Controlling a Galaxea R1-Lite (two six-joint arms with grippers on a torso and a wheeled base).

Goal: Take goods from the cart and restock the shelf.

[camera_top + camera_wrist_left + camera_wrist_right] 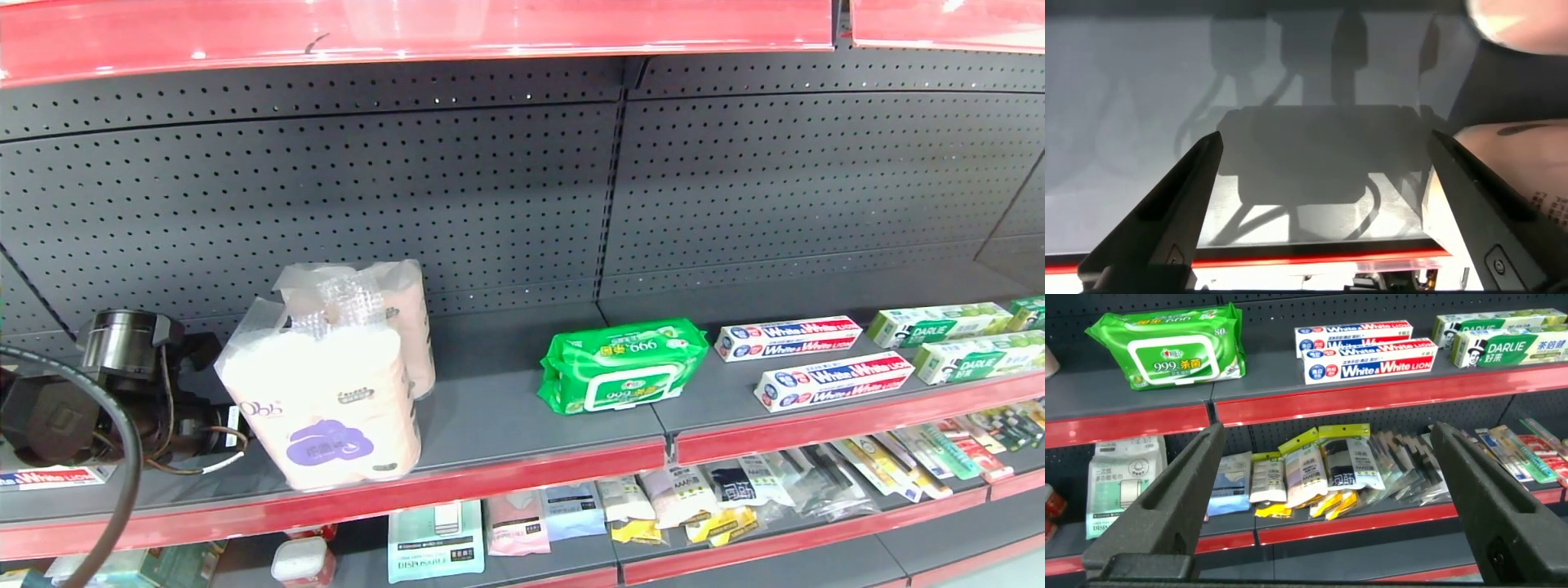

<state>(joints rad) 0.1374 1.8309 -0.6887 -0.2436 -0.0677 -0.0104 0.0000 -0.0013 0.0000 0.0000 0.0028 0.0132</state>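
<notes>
Currently on view, item by item.

Shelf (506,408): grey deck with a red front rail (531,475) and a perforated back panel (408,188).

Toilet paper pack (326,400): stands upright on the shelf at about eight o'clock in the head view. Its front face is close to the rail, loose plastic is bunched on top, and it stands on its own.

Left arm (122,384): low over the shelf deck at nine o'clock, just beside the toilet paper pack.

Left gripper (1324,143): jaws wide apart with bare deck between them. The pack's pale wrapper lies just outside one finger; whether they touch cannot be told.

Right gripper (1327,437): jaws wide apart and holding nothing, out in front of the shelving, facing the lower shelf (816,527).

Wet wipes pack (622,365): green, lying flat on the shelf. It is at three o'clock of the toilet paper pack and well apart from it.

White toothpaste boxes (788,337): two, lying flat one behind the other, near the wipes at their three o'clock. The front one lies close to the rail.

Green toothpaste boxes (939,323): lying flat in the same two rows, farther along at three o'clock and reaching the frame edge.

Single toothpaste box (49,478): lying flat at the nine o'clock edge, under the left arm.

Sachets (678,498): a row of small packets on the lower shelf at five o'clock, overlapping one another.

Flat pale-green packet (435,539): on the lower shelf at six o'clock, beside the sachets.
</notes>
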